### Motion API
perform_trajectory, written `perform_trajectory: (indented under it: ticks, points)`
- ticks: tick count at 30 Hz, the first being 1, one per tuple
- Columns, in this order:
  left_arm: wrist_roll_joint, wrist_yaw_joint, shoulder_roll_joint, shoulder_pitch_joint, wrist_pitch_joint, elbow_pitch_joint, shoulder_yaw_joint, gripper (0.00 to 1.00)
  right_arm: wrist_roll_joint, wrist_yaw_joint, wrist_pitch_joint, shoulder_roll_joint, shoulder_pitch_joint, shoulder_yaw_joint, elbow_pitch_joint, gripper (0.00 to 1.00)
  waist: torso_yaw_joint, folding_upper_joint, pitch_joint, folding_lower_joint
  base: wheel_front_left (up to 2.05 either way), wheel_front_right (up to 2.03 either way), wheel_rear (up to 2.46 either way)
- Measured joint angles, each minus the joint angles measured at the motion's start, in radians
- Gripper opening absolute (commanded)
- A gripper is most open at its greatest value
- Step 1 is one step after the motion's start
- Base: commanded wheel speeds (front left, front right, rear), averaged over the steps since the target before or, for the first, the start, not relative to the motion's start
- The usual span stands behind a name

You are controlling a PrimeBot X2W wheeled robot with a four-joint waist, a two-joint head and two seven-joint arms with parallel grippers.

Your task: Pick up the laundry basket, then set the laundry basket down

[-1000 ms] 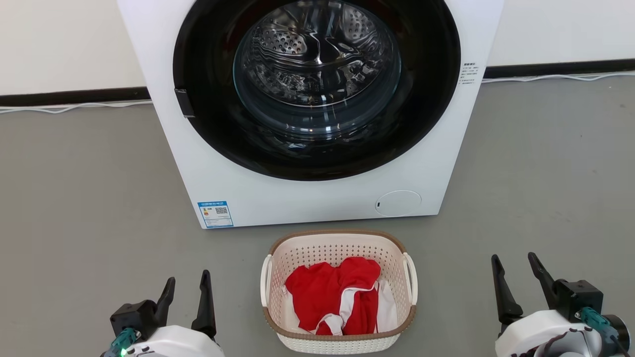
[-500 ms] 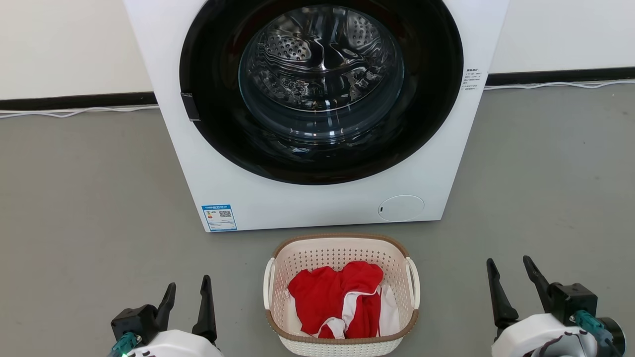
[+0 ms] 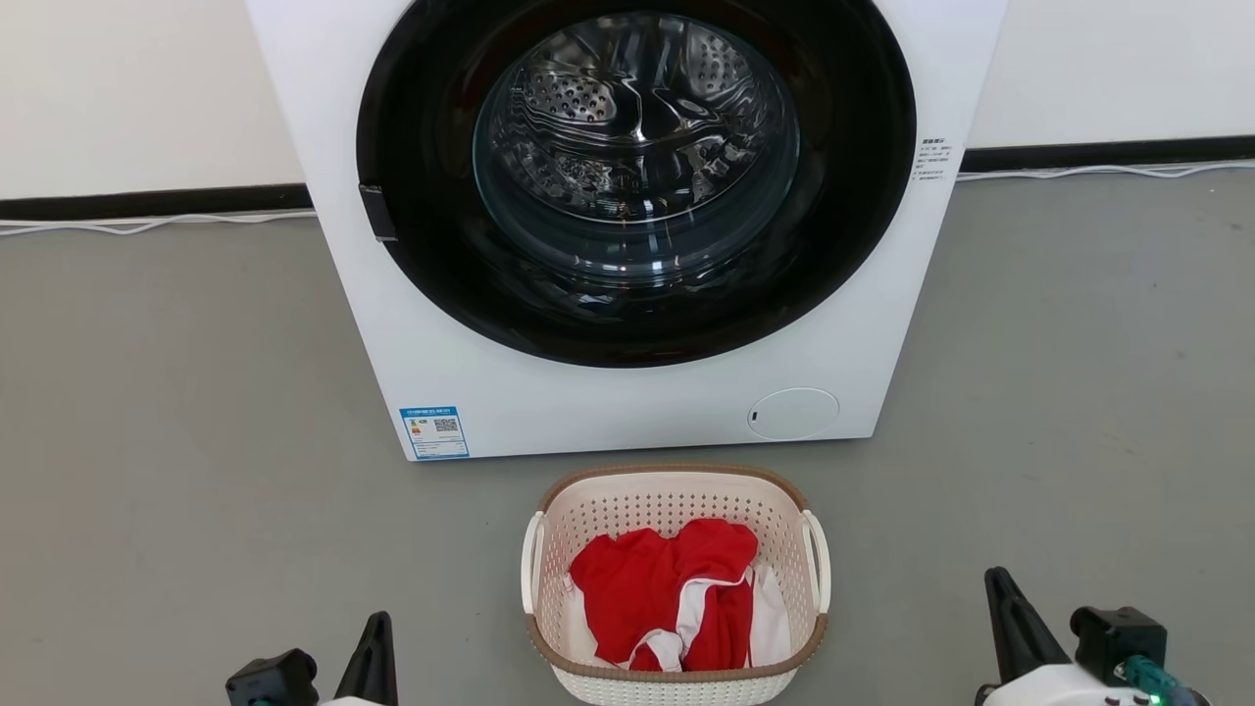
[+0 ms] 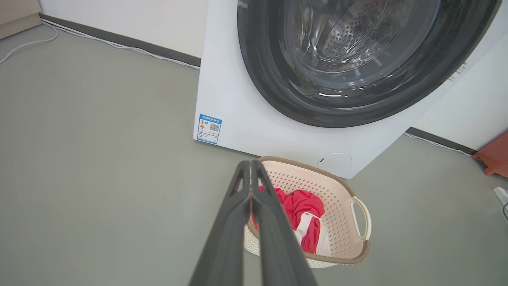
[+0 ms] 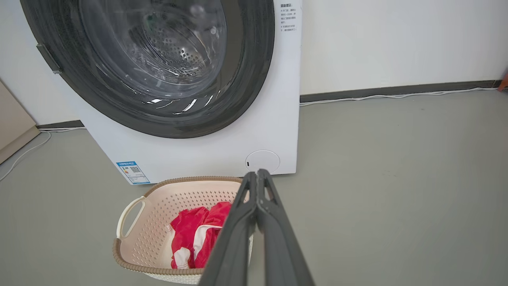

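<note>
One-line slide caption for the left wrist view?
Shut left gripper points toward the laundry basket holding red clothes, on the grey floor before the washing machine.

- The washing machine (image 3: 627, 422) runs off the top edge of my head view.
- The laundry basket (image 3: 677, 495) has its near wall cut by the bottom edge there.
- The left gripper (image 3: 377, 632) and right gripper (image 3: 1000, 588) are cropped low, mostly dark fingers.
- The print on the blue label (image 3: 433, 432) is too small for me to read.
- In the left wrist view, my fingers cover the basket's left side.
</note>
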Motion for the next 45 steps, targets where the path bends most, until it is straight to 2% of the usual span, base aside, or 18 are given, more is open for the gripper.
perform_trajectory:
  ticks: [45]
  points:
    - [-0.435,-0.04,0.001,-0.005,0.128,-0.077,0.044,0.0,0.543,0.0,0.119,0.006,-0.001,-0.007,-0.1,0.0,0.008,0.0,0.017,0.0,0.0,0.0,0.0]
